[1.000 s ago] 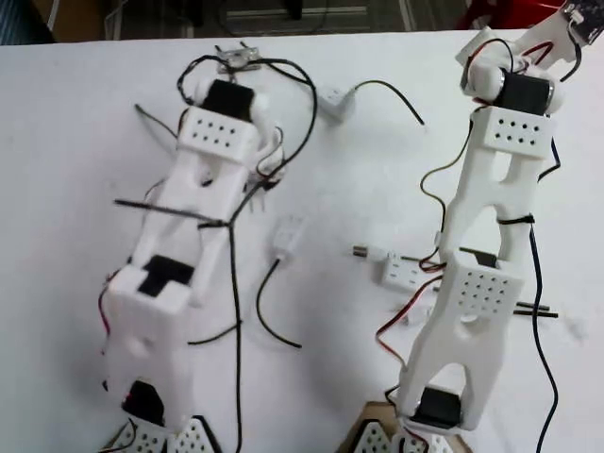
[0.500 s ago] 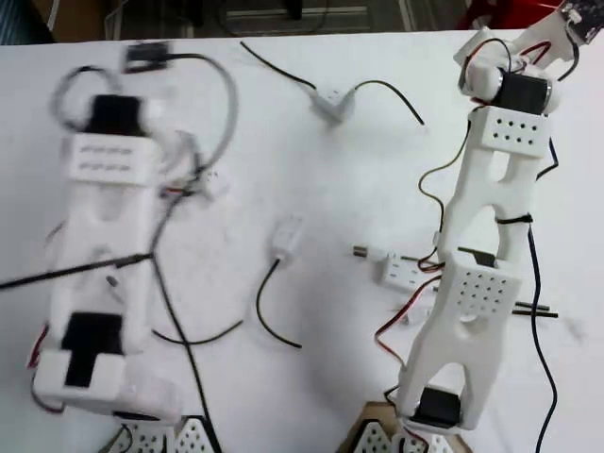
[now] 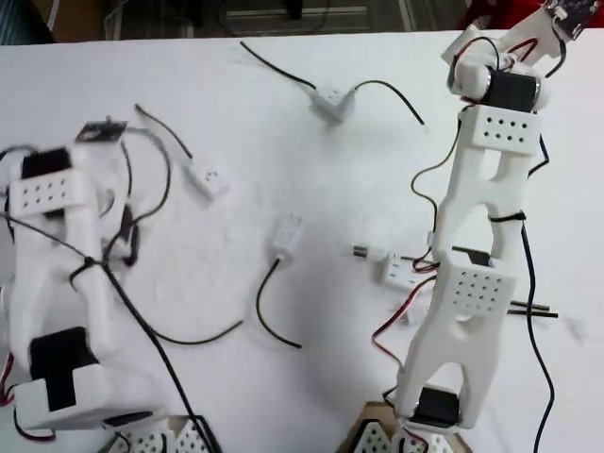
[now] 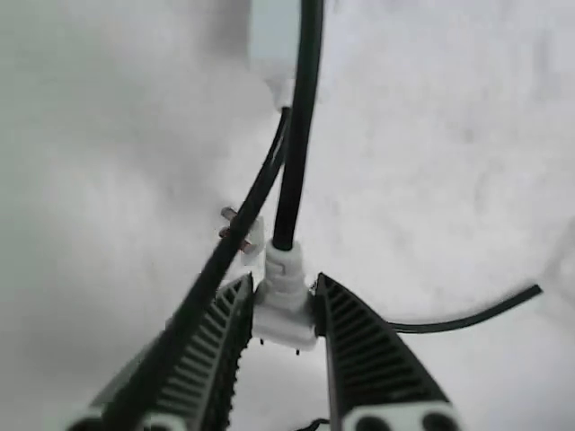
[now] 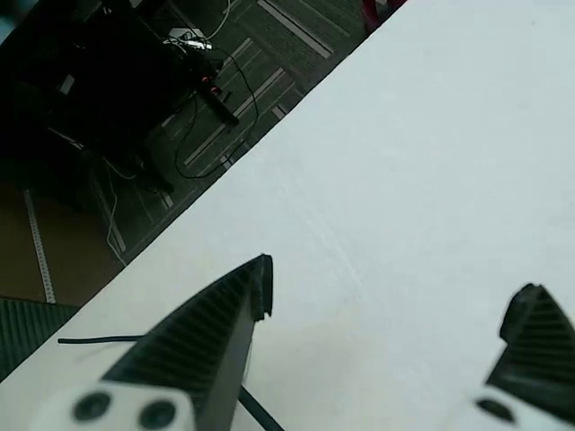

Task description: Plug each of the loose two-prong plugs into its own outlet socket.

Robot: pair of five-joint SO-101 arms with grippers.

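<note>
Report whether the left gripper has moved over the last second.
Yes. The left gripper, shut on a plug, swung leftward in the high view, away from the white block that stayed put.

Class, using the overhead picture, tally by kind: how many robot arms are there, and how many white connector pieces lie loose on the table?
Robot arms: 2
White connector pieces: 6
Total: 8

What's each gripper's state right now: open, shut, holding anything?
Left gripper: shut on a white plug.
Right gripper: open, nothing between its fingers.
</note>
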